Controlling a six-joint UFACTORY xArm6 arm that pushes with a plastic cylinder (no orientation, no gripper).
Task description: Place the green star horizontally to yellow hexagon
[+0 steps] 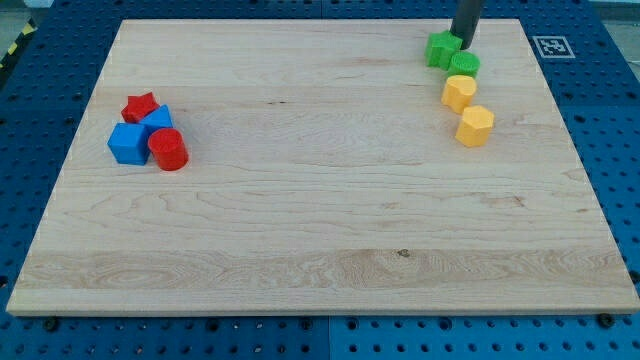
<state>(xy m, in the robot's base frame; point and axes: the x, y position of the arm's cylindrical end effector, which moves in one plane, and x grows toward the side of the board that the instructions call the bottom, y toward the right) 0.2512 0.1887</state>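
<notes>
The green star (441, 49) is sitting near the view's top right corner of the wooden table (320, 230), a bright green, knobbly block whose points are only roughly readable at this size. Just beside it, toward the view's lower right, a round green block (464, 65) is lying, seemingly touching it. Below that, a yellow heart-like block is resting, and a yellow hexagon-like block (476, 126) is sitting further toward the view's bottom right.

The dark rod is coming straight down from the view's top edge, standing upright. My tip (463, 45) is resting just to the view's right of the green star, at or nearly at its edge, just behind the round green block. There is no pincer on this arm, so nothing is being clamped.

Well apart, at the view's left, a red star (141, 106), two blue blocks (128, 144) and a red cylinder (168, 150) are clustering together.
</notes>
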